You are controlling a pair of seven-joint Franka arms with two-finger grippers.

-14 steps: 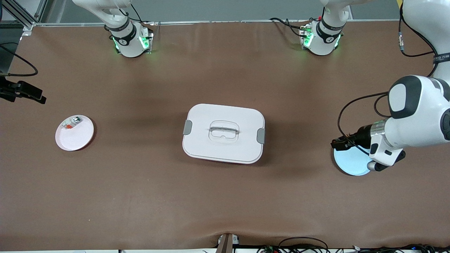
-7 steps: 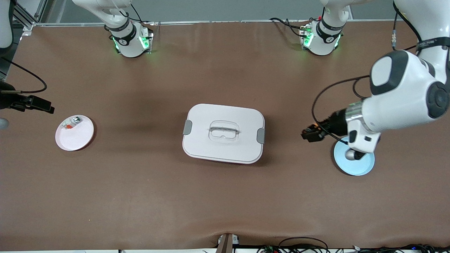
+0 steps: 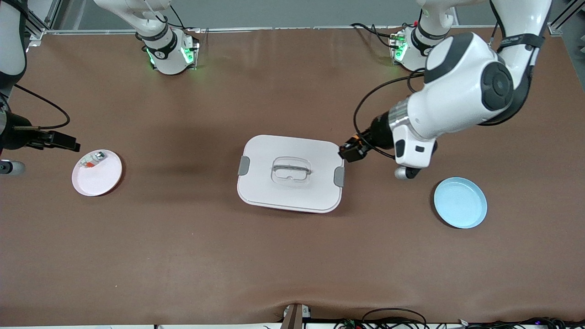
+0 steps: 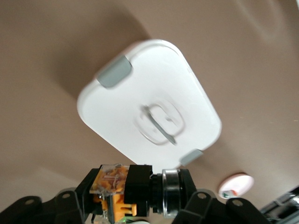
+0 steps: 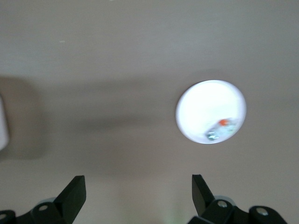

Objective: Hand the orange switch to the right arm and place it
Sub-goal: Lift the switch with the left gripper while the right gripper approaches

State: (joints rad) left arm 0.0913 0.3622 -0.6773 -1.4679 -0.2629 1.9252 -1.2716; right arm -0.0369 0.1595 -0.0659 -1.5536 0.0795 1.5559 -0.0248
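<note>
Your left gripper (image 3: 351,152) is clamped on the orange switch (image 4: 122,190), holding it up in the air over the edge of the white lidded box (image 3: 290,173) at the left arm's end of that box. In the left wrist view you see the switch's black body and orange marks pinched between the fingers (image 4: 70,205), with the box lid and its grey latches below.

Your right gripper (image 3: 68,142) hangs with its jaws spread wide and nothing between them, over the brown counter (image 3: 183,246) near the white plate (image 3: 103,178) at the right arm's end. That plate carries a small white-and-grey part with a red bit (image 3: 93,161).

A light blue plate (image 3: 460,203) lies on the counter toward the left arm's end, nearer the front camera than the left gripper's arm.
</note>
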